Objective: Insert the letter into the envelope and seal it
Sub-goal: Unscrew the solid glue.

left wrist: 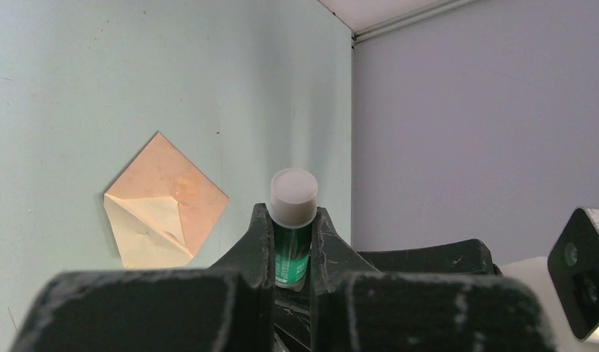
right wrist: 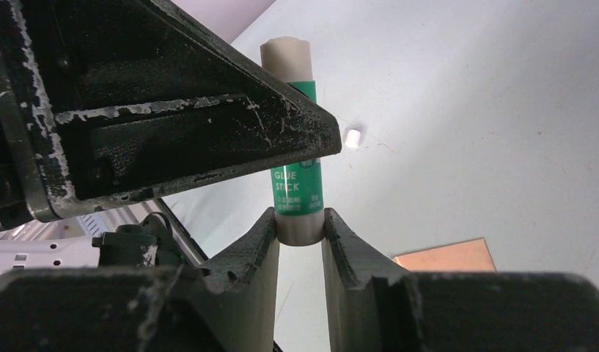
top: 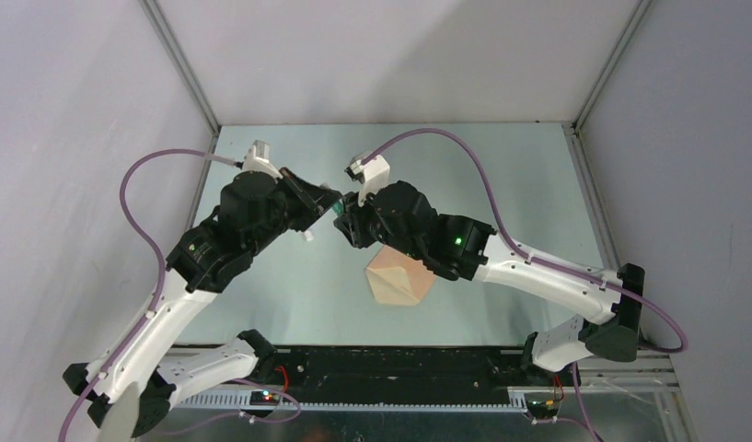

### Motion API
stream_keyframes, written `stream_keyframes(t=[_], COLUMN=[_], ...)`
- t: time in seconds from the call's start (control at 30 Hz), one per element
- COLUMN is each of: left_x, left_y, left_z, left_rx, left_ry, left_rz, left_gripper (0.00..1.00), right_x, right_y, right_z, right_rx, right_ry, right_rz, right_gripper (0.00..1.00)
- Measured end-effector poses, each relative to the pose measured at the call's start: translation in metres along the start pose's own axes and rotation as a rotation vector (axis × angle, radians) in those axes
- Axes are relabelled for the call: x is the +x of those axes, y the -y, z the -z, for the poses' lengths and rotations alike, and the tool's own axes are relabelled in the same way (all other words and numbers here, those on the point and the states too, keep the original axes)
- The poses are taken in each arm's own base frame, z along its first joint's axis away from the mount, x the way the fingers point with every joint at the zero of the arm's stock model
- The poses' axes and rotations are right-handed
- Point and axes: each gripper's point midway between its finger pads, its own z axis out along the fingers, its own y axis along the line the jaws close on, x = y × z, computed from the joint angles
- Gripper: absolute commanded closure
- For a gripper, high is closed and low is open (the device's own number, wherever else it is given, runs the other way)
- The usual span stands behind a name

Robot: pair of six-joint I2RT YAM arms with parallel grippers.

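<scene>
Overhead, both arms meet in mid-air above the counter point(top: 289, 299), sharing one green glue stick point(right wrist: 296, 187). The left end effector point(left wrist: 292, 218) is clamped narrow on the stick's green body. The right end effector point(right wrist: 300, 220) is also narrow, its jaws pressed against either side of one white end.

This looks like turning up the glue before the flap is glued. To do it well, the left grip should stay firm while the right twists about the stick's length, squarely on the white end, so nothing slips or bends sideways.

The envelope point(left wrist: 168, 198) lies flat on the counter, turned like a diamond, with its pale cream flap open. It sits below the two end effectors, towards the arm bases, partly under the right arm and touching neither. No separate letter can be made out.
</scene>
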Motion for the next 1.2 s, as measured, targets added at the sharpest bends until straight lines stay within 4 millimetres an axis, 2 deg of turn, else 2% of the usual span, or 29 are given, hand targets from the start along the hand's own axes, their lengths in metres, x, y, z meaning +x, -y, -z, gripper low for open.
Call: stream_keyframes(t=[0.07,0.4,0.83,1.2], left_x=[0.0,0.003,0.012,0.015], left_y=[0.0,0.004,0.045,0.076], left_z=[0.0,0.003,0.017,0.035], left_rx=[0.001,0.032,0.3,0.543], left_ry=[0.0,-0.021,-0.096,-0.091], left_rz=[0.0,-0.027,-0.107,-0.118], left_gripper=[1.0,1.0,1.0,1.0], right_x=[0.0,0.0,-0.02,-0.039], right_y=[0.0,-0.002,-0.012,-0.023], right_z=[0.0,0.007,0.039,0.065], right_rx=[0.0,-0.084,-0.405,-0.666], right_ry=[0.0,0.024,0.073,0.089], right_rz=[0.0,-0.023,-0.142,-0.265], right_gripper=[1.0,1.0,1.0,1.0])
